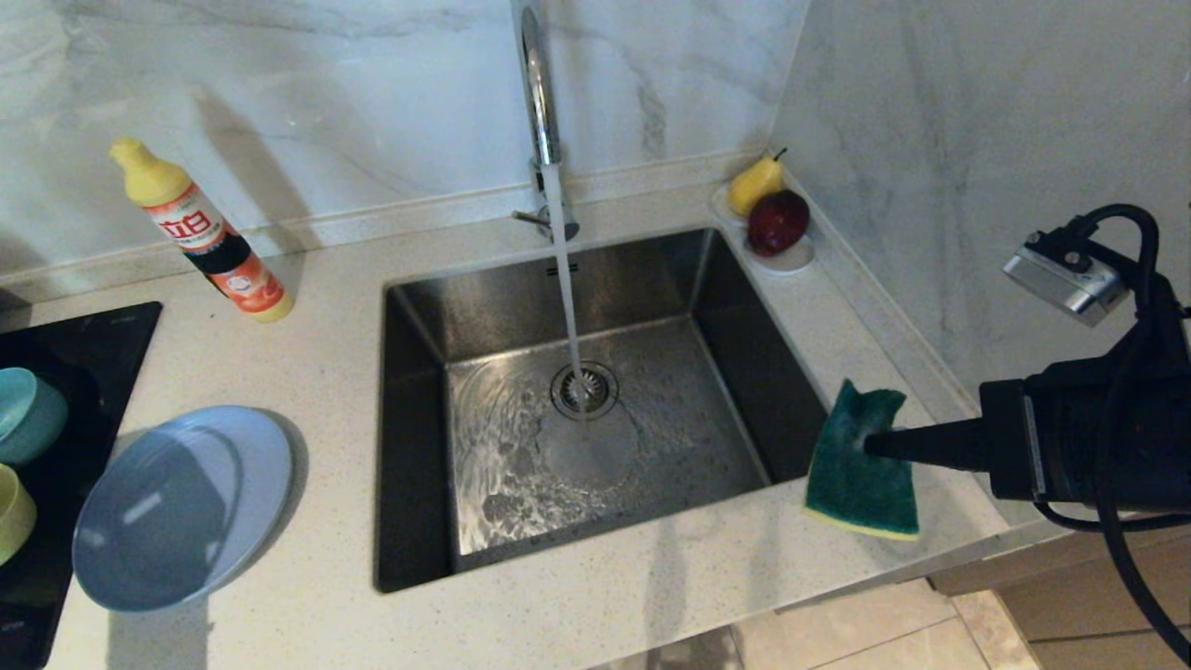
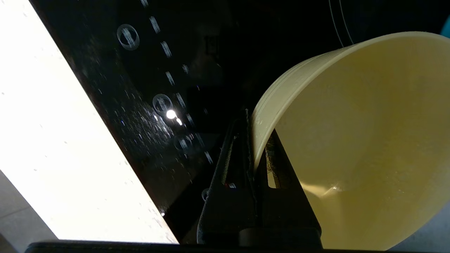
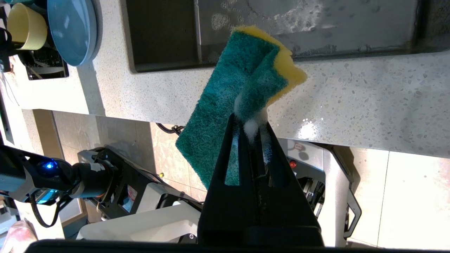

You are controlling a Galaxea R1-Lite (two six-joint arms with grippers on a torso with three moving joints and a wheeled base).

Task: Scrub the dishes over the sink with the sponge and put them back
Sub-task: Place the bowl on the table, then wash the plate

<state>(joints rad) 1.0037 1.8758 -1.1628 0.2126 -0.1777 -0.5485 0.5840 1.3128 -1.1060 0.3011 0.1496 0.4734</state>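
Note:
My left gripper is shut on the rim of the yellow bowl, one finger inside and one outside, above the black cooktop. In the head view this bowl shows at the left edge, below the teal-blue bowl. The grey-blue plate lies on the counter left of the sink. My right gripper is shut on the folded sponge, green side out, foam at the tips, over the counter by the sink's right front corner.
Water runs from the chrome tap onto the drain. A dish-soap bottle stands at the back left. A white dish with a pear and an apple sits in the back right corner. A marble wall closes the right side.

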